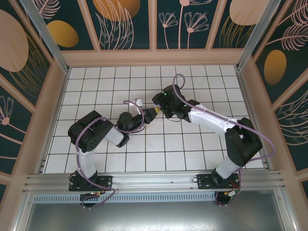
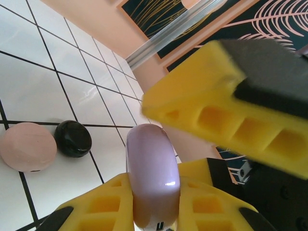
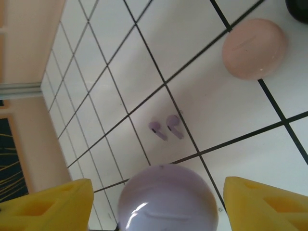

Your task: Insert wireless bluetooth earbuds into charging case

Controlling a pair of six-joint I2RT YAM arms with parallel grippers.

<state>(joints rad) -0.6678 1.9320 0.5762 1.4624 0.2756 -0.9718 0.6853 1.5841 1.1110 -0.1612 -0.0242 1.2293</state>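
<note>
Open tiles (image 3: 216,106) lie all round the lilac earbuds (image 3: 166,129). The pink case (image 3: 254,48) lies well apart, but the lilac case (image 3: 166,199) hangs near them.

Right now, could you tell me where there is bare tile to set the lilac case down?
Bare tiles stretch from the lilac earbuds to the peach side wall. It is clear of the pink case and black case, which sit close together.

Mid tabletop (image 1: 183,154): left hand (image 1: 143,118) on the left, right hand (image 1: 159,103) on the right. Held case (image 2: 153,178): on edge, clamped in the left hand; the right hand straddles it without touching. Earbud pair (image 3: 165,128): side by side on the tabletop, near the held case. First loose case (image 2: 27,146) and second loose case (image 2: 72,138): on the tabletop, just beside each other.
</note>
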